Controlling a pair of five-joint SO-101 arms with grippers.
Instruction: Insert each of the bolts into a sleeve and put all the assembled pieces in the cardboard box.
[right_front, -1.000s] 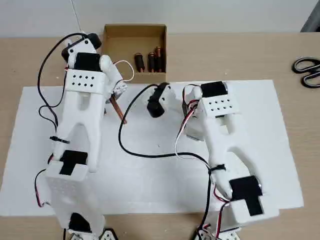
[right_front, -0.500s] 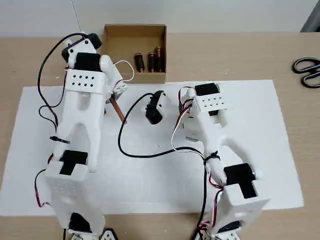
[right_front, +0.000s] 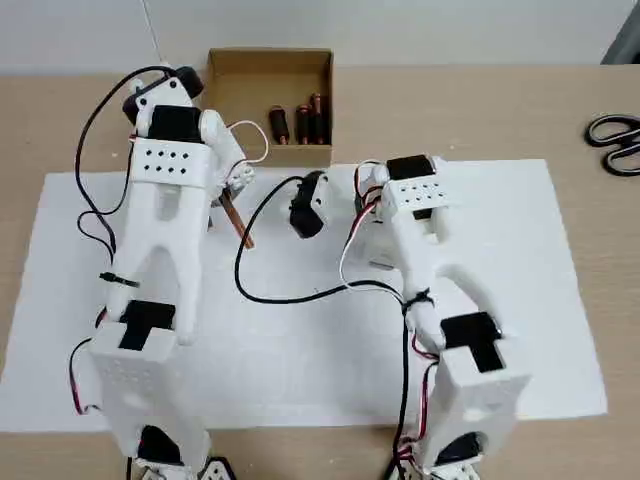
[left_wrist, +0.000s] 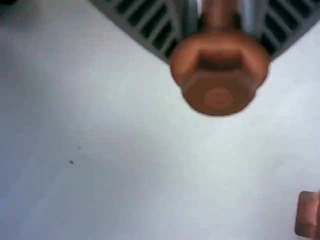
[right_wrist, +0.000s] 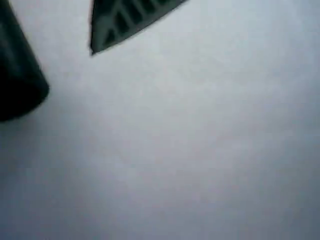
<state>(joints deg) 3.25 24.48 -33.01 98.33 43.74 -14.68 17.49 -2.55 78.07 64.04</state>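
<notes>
Left hand (right_front: 232, 192) clamps a bolt (left_wrist: 218, 75) over the white sheet (right_front: 300, 350). Right hand (right_wrist: 120, 25): can't tell open or closed. Box (right_front: 258, 72) holds several assembled pieces (right_front: 301, 123).

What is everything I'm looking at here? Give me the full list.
cardboard box: one, brown, on the table beyond the sheet.
assembled pieces: at least three, dark with copper, inside the box, at the end nearer the right arm.
bolts: two, copper, one held above the sheet, one lying on it.
scissors: one pair, dark, on the table's far edge, past the right arm.
sheet: one, white, under both arms.
table: one, light wood.
left arm: one, white.
right arm: one, white.
left tool: one, shut on the bolt.
</notes>
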